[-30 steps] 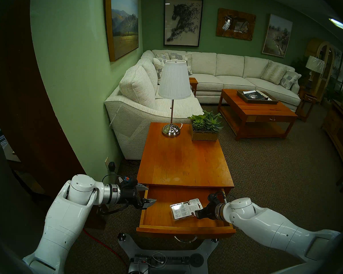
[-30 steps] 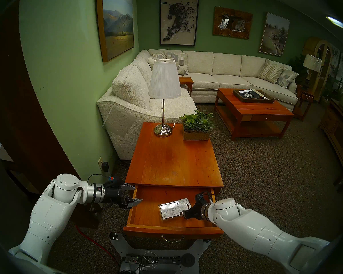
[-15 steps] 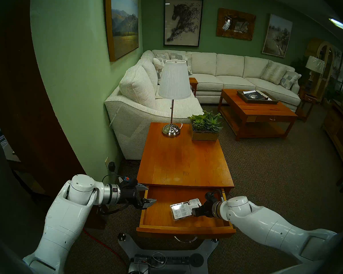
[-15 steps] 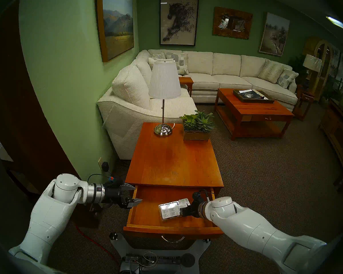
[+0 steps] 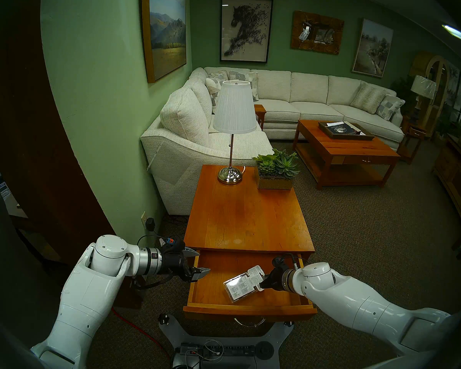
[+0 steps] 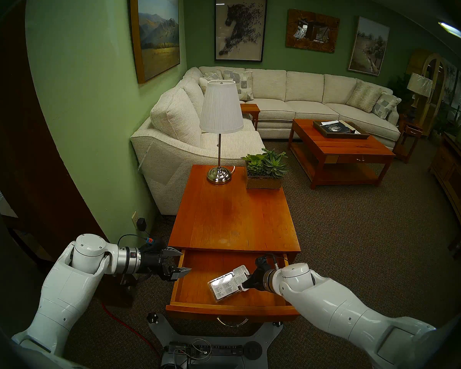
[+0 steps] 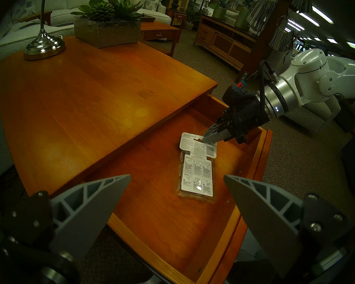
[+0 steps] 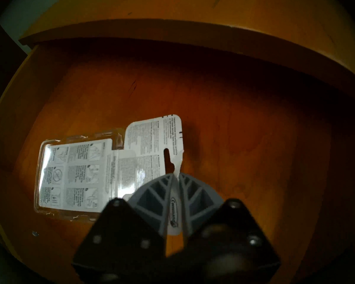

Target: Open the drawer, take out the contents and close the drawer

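While the right claw (image 8: 175,175) pinches its hang-tab, the blister pack (image 5: 241,286) lies mid-drawer (image 5: 210,304).

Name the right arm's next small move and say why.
Probably lift straight up, slowly. The right claw has closed on the hang-tab end of the blister pack, whose far end seems to rest on the floor of the open drawer. The grip is on thin card, so a gentle rise tests it before clearing the drawer wall.
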Controlling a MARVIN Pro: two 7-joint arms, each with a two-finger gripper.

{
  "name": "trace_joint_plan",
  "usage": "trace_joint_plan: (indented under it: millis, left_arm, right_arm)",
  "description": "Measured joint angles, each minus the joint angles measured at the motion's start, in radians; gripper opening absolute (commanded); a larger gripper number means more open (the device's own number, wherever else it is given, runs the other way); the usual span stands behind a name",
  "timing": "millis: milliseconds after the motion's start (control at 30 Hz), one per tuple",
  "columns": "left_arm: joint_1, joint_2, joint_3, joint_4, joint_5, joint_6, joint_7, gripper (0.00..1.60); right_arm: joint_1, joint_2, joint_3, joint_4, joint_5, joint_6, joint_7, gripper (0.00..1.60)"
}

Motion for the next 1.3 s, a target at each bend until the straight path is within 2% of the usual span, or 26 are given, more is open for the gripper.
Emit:
trace_joint_plan:
  millis: [33,67,433,900,1300]
  left_arm:
    - [0.0,0.0,0.0,0.0,0.0,0.0,0.0,1.6]
    - [0.0,0.0,0.0,0.0,0.0,0.0,0.0,1.6]
    - [0.0,0.0,0.0,0.0,0.001,0.0,0.0,1.6]
    - [0.0,-0.001,-0.001,0.001,0.002,-0.001,0.0,1.6]
    - [0.0,-0.002,-0.001,0.001,0.003,-0.002,0.0,1.6]
  right_arm:
    - [0.0,0.0,0.0,0.0,0.0,0.0,0.001,0.04]
    - [0.0,0.0,0.0,0.0,-0.001,-0.001,0.002,0.0]
    - [0.002,0.016,-0.004,-0.016,-0.021,-0.005,0.024,0.0]
    - [0.002,0.083,-0.05,-0.188,-0.104,-0.038,0.073,0.0]
    - [0.014,0.143,-0.035,-0.328,-0.158,-0.054,0.073,0.0]
